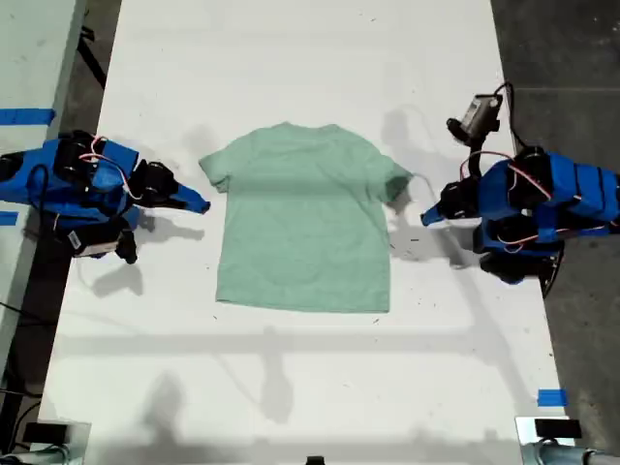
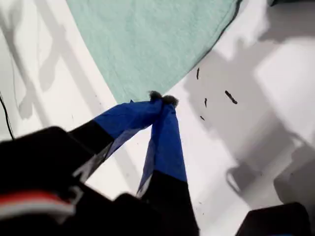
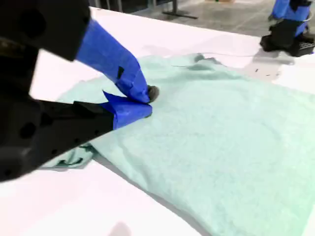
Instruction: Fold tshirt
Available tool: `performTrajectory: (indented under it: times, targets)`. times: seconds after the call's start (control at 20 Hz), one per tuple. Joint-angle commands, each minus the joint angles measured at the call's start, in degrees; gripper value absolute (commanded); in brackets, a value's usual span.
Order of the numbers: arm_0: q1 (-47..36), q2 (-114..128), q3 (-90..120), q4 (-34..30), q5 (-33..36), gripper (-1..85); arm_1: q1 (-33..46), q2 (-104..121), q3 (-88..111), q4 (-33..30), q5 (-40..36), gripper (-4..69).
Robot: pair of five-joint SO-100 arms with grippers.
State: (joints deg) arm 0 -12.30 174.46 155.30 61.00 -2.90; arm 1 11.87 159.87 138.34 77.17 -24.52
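The pale mint-green tshirt (image 1: pixel 305 223) lies flat and spread out mid-table in the exterior view, collar toward that view's top. My first gripper (image 1: pixel 427 218) comes in from the exterior view's right and stops just beside the sleeve and side hem. In its wrist view the gripper (image 2: pixel 162 101) is shut, tips at the tshirt (image 2: pixel 157 44) edge with nothing held. My second gripper (image 1: pixel 201 205) reaches in from the exterior view's left. In its own wrist view the gripper (image 3: pixel 146 101) hangs shut over the sleeve area of the tshirt (image 3: pixel 221 137).
The white table (image 1: pixel 310 387) has dark floor along its right side in the exterior view. A small grey camera unit (image 1: pixel 475 114) with a cable stands behind the first arm. Black specks (image 2: pixel 230 97) dot the table near the first gripper. Blue tape (image 1: pixel 551 397) marks the exterior view's lower right.
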Motion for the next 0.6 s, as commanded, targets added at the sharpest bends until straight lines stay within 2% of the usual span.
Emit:
performTrajectory:
  times: [0.0,0.25,0.4,0.5,0.55]
  targets:
    - [-5.71,-6.94,-16.08,9.32,5.36,0.1,5.1,-6.68,-13.45,5.89,-5.45,0.5]
    - [-19.42,-25.93,-38.32,22.5,21.27,0.1,13.1,-19.51,-29.88,14.59,-14.15,0.5]
    - [-26.46,-37.53,-47.29,24.79,29.62,0.1,17.58,-26.89,-36.56,15.56,-19.95,0.5]
    - [-30.59,-41.84,-47.29,23.12,32.78,2.5,21.36,-30.76,-38.58,15.47,-24.52,0.4]
    - [-31.73,-43.59,-46.41,21.97,33.75,5.3,23.2,-31.82,-38.32,14.41,-27.33,3.2]
